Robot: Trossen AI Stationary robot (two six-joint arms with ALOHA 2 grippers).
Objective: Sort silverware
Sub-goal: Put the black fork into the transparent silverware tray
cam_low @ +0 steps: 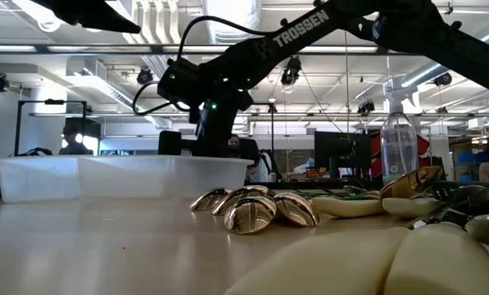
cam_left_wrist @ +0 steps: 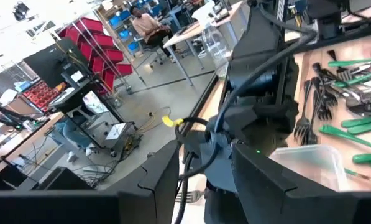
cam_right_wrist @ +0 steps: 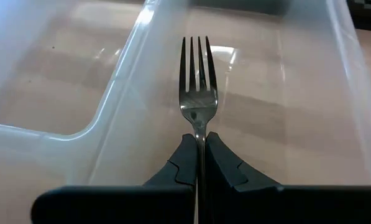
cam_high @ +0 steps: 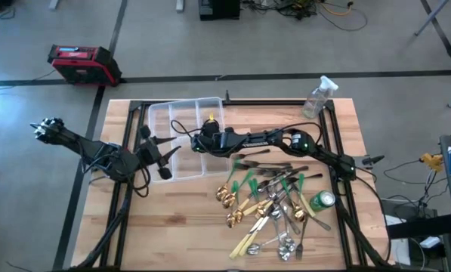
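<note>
We find the right gripper (cam_right_wrist: 201, 155) clamped on a dark fork (cam_right_wrist: 198, 87) above the clear tray (cam_high: 181, 113); the left gripper (cam_high: 163, 155) stands apart beside the tray.

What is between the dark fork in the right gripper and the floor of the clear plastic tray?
Nothing visible. The right gripper holds the dark metal fork over a compartment of the clear plastic tray, whose floor looks bare under the tines.

Bright even overhead light from ceiling strips (cam_low: 158, 24), soft faint shadows on table (cam_high: 172, 219), glare on gold spoons (cam_low: 252, 211), near cream handles (cam_low: 350, 262) blurred, tray (cam_right_wrist: 110, 87) reflections hazy
</note>
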